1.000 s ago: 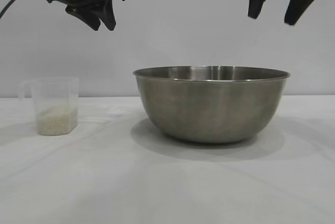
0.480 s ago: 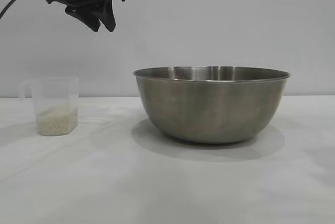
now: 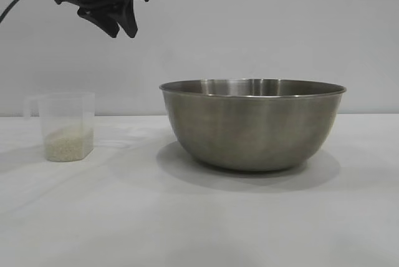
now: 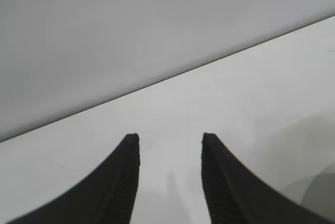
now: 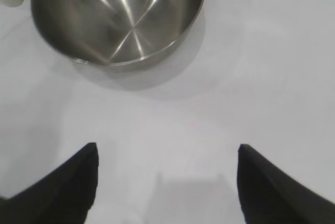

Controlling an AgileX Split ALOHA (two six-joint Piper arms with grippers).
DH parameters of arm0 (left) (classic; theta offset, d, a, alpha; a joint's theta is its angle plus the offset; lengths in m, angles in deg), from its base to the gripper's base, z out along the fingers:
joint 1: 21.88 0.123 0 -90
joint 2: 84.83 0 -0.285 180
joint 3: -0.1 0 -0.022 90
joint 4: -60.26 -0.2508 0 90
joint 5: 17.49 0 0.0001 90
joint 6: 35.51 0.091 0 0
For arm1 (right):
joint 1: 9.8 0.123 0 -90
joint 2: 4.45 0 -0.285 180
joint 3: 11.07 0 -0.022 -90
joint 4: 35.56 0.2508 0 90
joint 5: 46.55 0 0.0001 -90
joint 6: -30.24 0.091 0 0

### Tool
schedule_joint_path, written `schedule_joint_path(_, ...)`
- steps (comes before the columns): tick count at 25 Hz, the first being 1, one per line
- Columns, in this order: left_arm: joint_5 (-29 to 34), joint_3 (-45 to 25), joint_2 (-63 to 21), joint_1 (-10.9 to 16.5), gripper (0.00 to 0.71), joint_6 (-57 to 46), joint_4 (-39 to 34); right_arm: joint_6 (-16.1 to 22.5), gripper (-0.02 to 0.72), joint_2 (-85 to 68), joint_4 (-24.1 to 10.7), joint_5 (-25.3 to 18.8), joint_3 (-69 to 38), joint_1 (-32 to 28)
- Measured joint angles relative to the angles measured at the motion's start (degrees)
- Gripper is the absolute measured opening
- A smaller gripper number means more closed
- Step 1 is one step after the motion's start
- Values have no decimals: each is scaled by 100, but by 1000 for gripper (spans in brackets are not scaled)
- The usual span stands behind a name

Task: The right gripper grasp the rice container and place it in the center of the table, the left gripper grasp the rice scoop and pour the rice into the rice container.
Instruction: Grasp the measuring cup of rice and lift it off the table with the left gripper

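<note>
Hanging high above the table (image 3: 199, 217), the left gripper (image 3: 117, 25) has its fingers spread with nothing between them, and the rice scoop (image 3: 65, 126) stands upright well below it and a little to its outer side, apart from everything else. The rice (image 3: 67, 145) fills only the bottom of that clear cup. Off to the gripper's other side, lower down, sits the rice container (image 3: 252, 123), upright on the cloth and empty inside as the right wrist view shows. The right gripper (image 5: 166, 182) is out of the exterior view; its own camera shows its fingers spread wide, looking down on the bowl from above and apart from it. The scoop is likely light, thin-walled and a bit slick, so a firm squeeze could flex it or tip it; pinching across the angular walls near the top, or at the handle, seems safest. The steel bowl looks stiff and smooth, best taken by its rolled rim.
</note>
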State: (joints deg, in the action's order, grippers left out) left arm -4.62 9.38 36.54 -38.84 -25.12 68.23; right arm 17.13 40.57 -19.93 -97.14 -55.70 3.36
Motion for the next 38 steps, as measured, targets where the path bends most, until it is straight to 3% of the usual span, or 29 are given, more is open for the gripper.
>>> schedule_joint_path(5,0,0,0,0,253,0,0,657,506,-1075,-669,-478,-347,0)
schedule_joint_path(9,0,0,0,0,253,0,0,1146,506,-1857,-1096,-428,-415,0)
schedule_joint_path(13,14,0,0,0,253,0,0,1505,506,-2262,-1281,-601,-405,0)
schedule_joint_path(19,14,0,-58,0,253,0,0,1541,506,-2433,-1599,-1340,-420,0)
schedule_joint_path(27,43,0,-58,0,253,0,-4,1541,506,-3789,-1661,-1443,-452,0)
schedule_joint_path(38,166,-62,-303,-9,253,0,-4,1463,506,-3818,-1607,-1457,-452,0)
